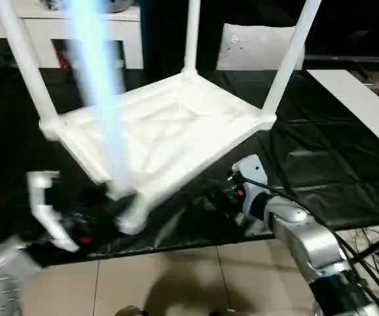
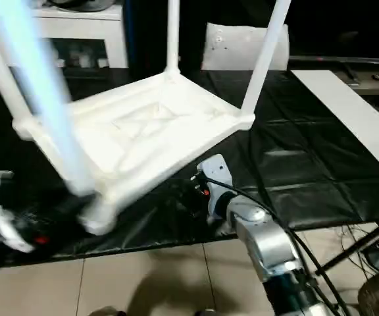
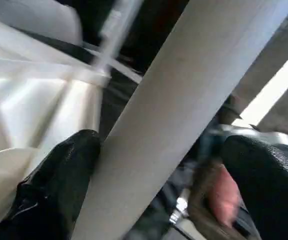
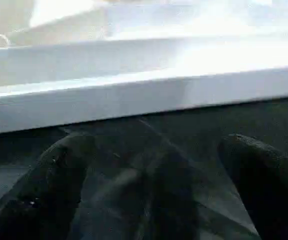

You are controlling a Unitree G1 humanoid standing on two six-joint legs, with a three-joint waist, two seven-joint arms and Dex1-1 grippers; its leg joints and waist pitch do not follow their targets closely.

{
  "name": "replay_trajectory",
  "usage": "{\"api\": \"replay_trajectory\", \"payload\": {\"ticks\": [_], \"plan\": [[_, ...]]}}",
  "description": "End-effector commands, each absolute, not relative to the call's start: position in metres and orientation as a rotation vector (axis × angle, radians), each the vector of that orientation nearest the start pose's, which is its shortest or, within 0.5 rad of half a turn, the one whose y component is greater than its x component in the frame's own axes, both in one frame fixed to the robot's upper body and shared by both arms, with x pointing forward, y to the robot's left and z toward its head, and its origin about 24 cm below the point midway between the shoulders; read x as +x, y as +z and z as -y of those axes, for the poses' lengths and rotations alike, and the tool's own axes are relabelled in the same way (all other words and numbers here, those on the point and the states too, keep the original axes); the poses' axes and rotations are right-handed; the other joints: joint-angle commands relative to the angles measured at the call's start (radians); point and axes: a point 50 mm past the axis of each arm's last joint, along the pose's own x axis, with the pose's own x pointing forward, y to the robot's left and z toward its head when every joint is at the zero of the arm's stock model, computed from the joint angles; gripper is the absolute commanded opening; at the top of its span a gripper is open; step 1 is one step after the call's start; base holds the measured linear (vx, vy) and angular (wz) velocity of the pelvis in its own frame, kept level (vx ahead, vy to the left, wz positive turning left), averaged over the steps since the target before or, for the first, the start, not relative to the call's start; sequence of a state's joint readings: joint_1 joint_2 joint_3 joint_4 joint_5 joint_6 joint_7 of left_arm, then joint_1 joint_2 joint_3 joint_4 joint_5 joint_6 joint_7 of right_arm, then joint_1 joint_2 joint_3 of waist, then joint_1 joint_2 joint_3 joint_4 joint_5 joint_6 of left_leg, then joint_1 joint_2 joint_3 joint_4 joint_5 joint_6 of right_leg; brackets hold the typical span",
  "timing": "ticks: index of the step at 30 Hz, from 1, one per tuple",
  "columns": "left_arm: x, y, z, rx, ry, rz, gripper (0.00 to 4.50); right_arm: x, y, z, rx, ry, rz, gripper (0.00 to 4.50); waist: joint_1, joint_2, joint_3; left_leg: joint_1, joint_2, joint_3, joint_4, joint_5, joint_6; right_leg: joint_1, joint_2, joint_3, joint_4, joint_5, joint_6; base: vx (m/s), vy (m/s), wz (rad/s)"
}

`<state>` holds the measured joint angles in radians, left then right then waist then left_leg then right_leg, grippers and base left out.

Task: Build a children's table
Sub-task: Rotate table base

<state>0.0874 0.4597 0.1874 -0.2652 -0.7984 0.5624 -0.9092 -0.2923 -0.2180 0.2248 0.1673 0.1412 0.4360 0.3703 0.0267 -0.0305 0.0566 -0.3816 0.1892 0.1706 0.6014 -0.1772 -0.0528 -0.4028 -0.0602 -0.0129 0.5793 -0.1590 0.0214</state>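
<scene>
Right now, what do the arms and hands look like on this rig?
Silver metallic forearms. The right arm has a white wrist housing, black cables trailing off it and small red spots by the wrist. The left hand carries a white bracket over black parts. The fingers are black with a finely textured surface.

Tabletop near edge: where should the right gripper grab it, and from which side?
Grip the tabletop by its long near rim, coming in level from the robot's side. The right gripper faces that rim with fingers apart above the black sheet, and the rim reads as a straight, thin lip, probably narrow enough to pinch. The legs point upward, away from this approach.
</scene>
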Motion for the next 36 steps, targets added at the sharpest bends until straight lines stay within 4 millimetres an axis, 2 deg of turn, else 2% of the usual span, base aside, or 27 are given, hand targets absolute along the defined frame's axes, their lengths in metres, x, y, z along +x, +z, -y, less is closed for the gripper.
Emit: {"api": "replay_trajectory", "payload": {"ticks": [1, 3, 5, 8, 11, 13, 18, 24, 28, 33, 34, 36], "plan": [[0.212, 0.097, -0.184, -0.406, -1.060, -0.156, 4.44, 0.299, 0.028, 0.118, -0.150, 0.526, -0.393, 4.50, -0.010, 0.020, -0.053, 0.028, 0.025, -0.015, -0.098, -0.478, -0.098, 0.007, -0.044, 0.022, -0.066, -0.442, -0.102, 0.000, 0.000, 0.00], [0.211, 0.103, -0.172, -0.410, -1.139, -0.165, 4.44, 0.305, 0.023, 0.116, -0.160, 0.497, -0.403, 4.50, -0.015, 0.023, -0.055, 0.029, 0.023, -0.011, -0.093, -0.451, -0.096, 0.007, -0.042, 0.023, -0.063, -0.412, -0.119, 0.000, 0.000, 0.00], [0.209, 0.106, -0.164, -0.418, -1.200, -0.177, 4.44, 0.309, 0.021, 0.114, -0.158, 0.487, -0.404, 4.50, -0.019, 0.020, -0.057, 0.030, 0.022, -0.008, -0.089, -0.429, -0.091, 0.007, -0.040, 0.024, -0.058, -0.375, -0.134, 0.000, 0.000, 0.00], [0.209, 0.109, -0.158, -0.425, -1.239, -0.181, 4.44, 0.312, 0.021, 0.111, -0.154, 0.487, -0.398, 4.50, -0.025, 0.019, -0.063, 0.021, 0.020, -0.001, -0.081, -0.340, -0.077, 0.018, -0.037, 0.027, -0.044, -0.267, -0.158, 0.000, 0.000, 0.00], [0.210, 0.115, -0.144, -0.435, -1.306, -0.168, 4.44, 0.313, 0.020, 0.098, -0.137, 0.537, -0.386, 4.50, -0.026, 0.018, -0.065, 0.018, 0.020, 0.001, -0.080, -0.305, -0.069, 0.024, -0.037, 0.026, -0.040, -0.238, -0.167, 0.000, 0.000, 0.00], [0.213, 0.118, -0.135, -0.451, -1.338, -0.154, 4.44, 0.313, 0.019, 0.086, -0.131, 0.585, -0.373, 4.50, -0.028, 0.019, -0.064, 0.017, 0.021, 0.001, -0.079, -0.310, -0.073, 0.025, -0.037, 0.025, -0.040, -0.261, -0.169, 0.000, 0.000, 0.00], [0.216, 0.121, -0.126, -0.457, -1.370, -0.149, 4.44, 0.314, 0.020, 0.072, -0.119, 0.642, -0.350, 4.50, -0.045, 0.015, -0.062, 0.016, 0.020, -0.003, -0.079, -0.356, -0.074, 0.023, -0.035, 0.022, -0.043, -0.330, -0.162, 0.000, 0.000, 0.00], [0.221, 0.126, -0.110, -0.480, -1.414, -0.125, 4.44, 0.310, 0.020, 0.053, -0.118, 0.743, -0.329, 4.50, -0.050, 0.014, -0.063, 0.017, 0.021, -0.002, -0.076, -0.353, -0.069, 0.021, -0.035, 0.022, -0.044, -0.332, -0.169, 0.000, 0.000, 0.00], [0.224, 0.127, -0.106, -0.475, -1.425, -0.114, 4.44, 0.309, 0.019, 0.049, -0.120, 0.757, -0.328, 4.50, -0.051, 0.016, -0.063, 0.018, 0.021, -0.002, -0.075, -0.358, -0.067, 0.020, -0.034, 0.022, -0.045, -0.335, -0.171, 0.000, 0.000, 0.00], [0.231, 0.131, -0.099, -0.460, -1.451, -0.093, 4.44, 0.311, 0.019, 0.045, -0.109, 0.767, -0.323, 4.50, -0.055, 0.015, -0.063, 0.019, 0.020, -0.003, -0.073, -0.378, -0.067, 0.018, -0.035, 0.021, -0.046, -0.357, -0.172, 0.000, 0.000, 0.00], [0.234, 0.132, -0.097, -0.455, -1.459, -0.087, 4.44, 0.311, 0.018, 0.044, -0.108, 0.772, -0.321, 4.50, -0.055, 0.012, -0.063, 0.016, 0.020, -0.003, -0.073, -0.374, -0.066, 0.020, -0.035, 0.021, -0.047, -0.364, -0.169, 0.000, 0.000, 0.00], [0.238, 0.135, -0.093, -0.449, -1.472, -0.073, 4.44, 0.312, 0.018, 0.041, -0.108, 0.782, -0.317, 4.50, -0.055, 0.013, -0.063, 0.019, 0.021, -0.004, -0.072, -0.379, -0.067, 0.017, -0.036, 0.021, -0.048, -0.375, -0.170, 0.000, 0.000, 0.00]]}}
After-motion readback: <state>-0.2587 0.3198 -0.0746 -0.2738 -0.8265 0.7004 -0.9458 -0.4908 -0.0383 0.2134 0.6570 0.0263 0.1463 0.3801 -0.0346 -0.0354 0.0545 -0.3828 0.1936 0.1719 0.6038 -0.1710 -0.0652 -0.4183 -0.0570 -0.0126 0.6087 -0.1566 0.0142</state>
